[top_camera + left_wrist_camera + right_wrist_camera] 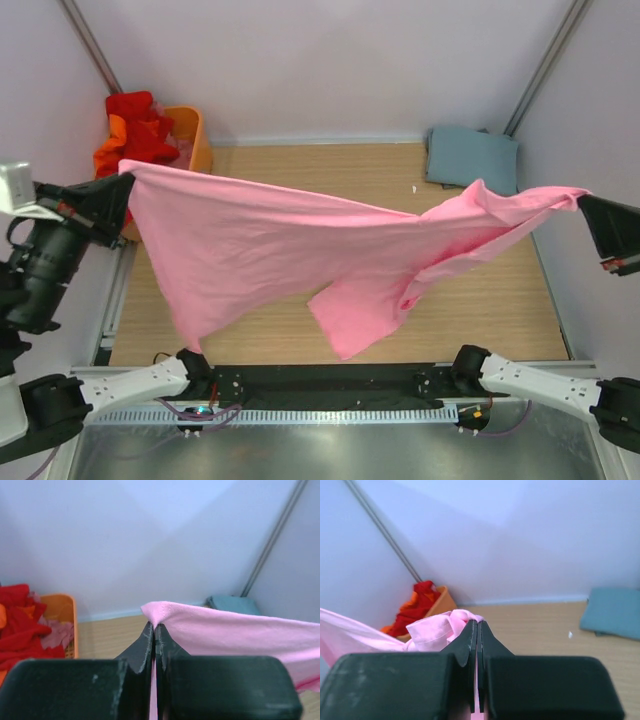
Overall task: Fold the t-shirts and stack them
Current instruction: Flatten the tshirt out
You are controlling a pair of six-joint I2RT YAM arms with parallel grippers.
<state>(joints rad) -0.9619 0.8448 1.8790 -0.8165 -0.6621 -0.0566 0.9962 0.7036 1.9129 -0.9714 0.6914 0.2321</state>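
The light pink t-shirt (270,250) hangs stretched in the air between my two grippers, above the wooden table. My left gripper (124,182) is shut on its left corner; the cloth (220,630) runs out of the jaws to the right in the left wrist view. My right gripper (583,200) is shut on a bunched part of the shirt (435,627) at the far right. A folded grey-blue t-shirt (472,157) lies at the back right, also in the right wrist view (615,612). Red and orange t-shirts (135,128) are piled in the basket.
The orange plastic basket (195,135) stands at the back left corner, also in the left wrist view (62,607). Grey walls and metal frame posts (545,60) enclose the wooden table (480,310). The arm bases sit at the near edge.
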